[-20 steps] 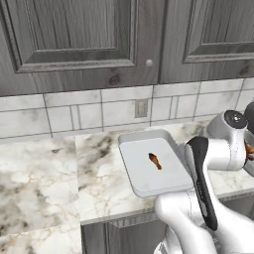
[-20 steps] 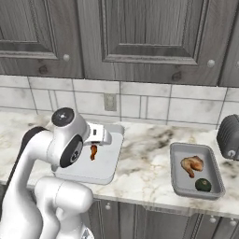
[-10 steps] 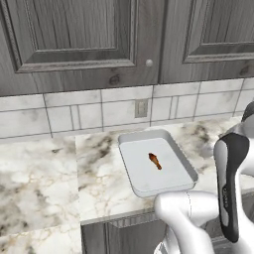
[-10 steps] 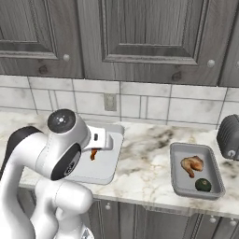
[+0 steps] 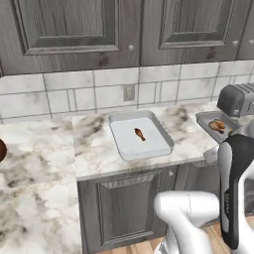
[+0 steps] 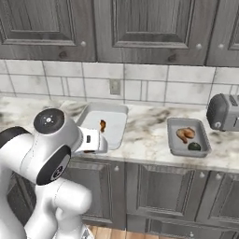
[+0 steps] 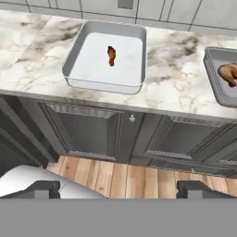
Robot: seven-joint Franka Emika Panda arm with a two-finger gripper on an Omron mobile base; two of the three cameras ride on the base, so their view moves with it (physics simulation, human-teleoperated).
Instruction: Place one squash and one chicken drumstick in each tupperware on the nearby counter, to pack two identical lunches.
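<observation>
Larger tupperware point(image 6: 116, 122) left on counter point(image 6: 144, 135) holding one drumstick point(image 6: 102, 125), smaller tupperware point(image 6: 175, 142) right, toaster point(image 6: 224, 112) beyond

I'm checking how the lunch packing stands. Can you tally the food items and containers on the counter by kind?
Tupperware: 2, the larger pale one and the smaller grey one
Chicken drumsticks: 2, a slim one in the pale tray, a plump one in the grey tray
Squash: 1, the round dark green one in the grey tray
Total: 5
</observation>
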